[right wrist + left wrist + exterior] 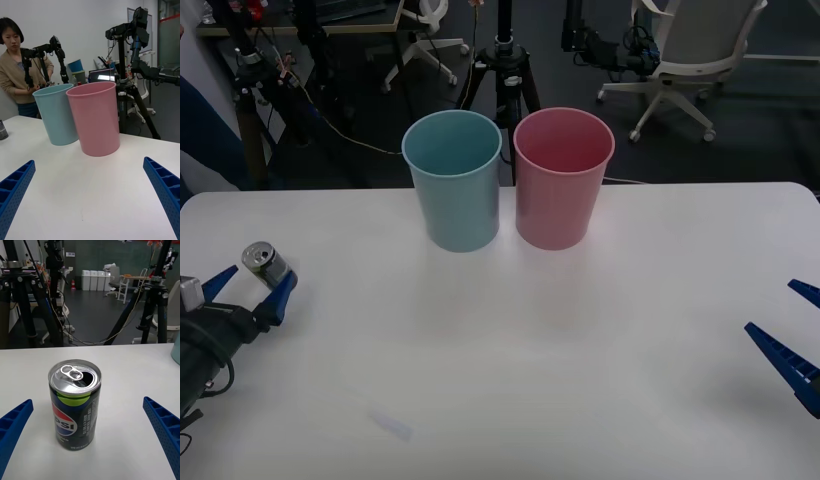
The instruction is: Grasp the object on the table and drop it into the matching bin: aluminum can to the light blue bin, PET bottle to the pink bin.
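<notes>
Bins first: light blue bin [452, 180] and pink bin [563, 176] stand side by side across the table [510, 350]. My left gripper [248, 283], fingers spread, brackets the upright can [263, 262] near my left edge, untouched. Approach step; next I should advance and close. My right gripper [795, 335] waits open.

Beyond the far edge of the table we see a dark floor with a black tripod [503, 70] standing behind the middle of that edge. A white office chair [685, 55] sits off toward the far right corner, and a second white chair [425, 35] farther back on the left. Cables [340, 130] trail across the floor. In the right wrist view we see a person in a tan cardigan [17, 71] standing behind the table.
</notes>
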Controlling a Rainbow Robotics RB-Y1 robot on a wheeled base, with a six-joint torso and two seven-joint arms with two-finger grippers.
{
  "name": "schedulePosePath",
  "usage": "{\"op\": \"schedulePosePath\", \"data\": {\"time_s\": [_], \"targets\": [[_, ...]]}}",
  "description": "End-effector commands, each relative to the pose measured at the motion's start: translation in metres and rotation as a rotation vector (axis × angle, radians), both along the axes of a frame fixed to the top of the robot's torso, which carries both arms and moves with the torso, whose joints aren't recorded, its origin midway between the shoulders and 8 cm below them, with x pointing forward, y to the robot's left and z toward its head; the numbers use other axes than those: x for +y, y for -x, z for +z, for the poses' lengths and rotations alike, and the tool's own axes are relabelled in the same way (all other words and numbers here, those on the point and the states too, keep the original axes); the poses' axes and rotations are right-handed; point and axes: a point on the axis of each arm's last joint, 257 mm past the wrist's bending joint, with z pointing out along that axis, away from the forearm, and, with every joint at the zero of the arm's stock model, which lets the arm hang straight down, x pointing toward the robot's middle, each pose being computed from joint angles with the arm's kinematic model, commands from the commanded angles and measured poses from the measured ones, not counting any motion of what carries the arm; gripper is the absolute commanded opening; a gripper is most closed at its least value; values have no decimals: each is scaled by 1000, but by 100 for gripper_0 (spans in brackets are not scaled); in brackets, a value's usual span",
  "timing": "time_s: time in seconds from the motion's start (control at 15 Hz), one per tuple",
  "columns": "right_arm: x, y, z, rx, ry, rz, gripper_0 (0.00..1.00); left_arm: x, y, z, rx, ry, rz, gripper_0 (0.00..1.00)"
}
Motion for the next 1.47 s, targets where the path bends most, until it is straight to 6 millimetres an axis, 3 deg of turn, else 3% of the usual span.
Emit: {"op": "schedulePosePath", "data": {"time_s": [0.07,0.93,1.47], "targets": [[0,0,0,0,0,0,100,3,-9,-1,6,-10,8,100],[0,0,0,0,0,0,100,-1,-39,-3,30,-8,34,100],[0,0,0,0,0,0,100,-1,-44,0,33,-14,39,100]]}}
